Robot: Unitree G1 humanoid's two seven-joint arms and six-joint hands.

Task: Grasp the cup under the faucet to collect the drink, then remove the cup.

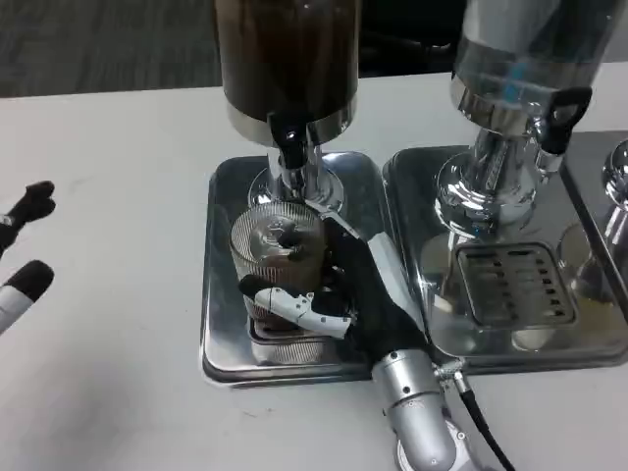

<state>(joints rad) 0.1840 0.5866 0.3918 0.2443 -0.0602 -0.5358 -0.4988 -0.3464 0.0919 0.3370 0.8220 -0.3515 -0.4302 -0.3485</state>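
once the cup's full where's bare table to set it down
Widest bare patch: white table between the left hand and the left drip tray. A narrower strip runs along the near edge in front of both trays. Crowded: around the cup, boxed in by the faucet above and the right hand gripping it; the second dispenser's tray fills the right.

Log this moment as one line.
phase: filling | right hand: holds cup under faucet | left hand: off to side, open | cup on tray
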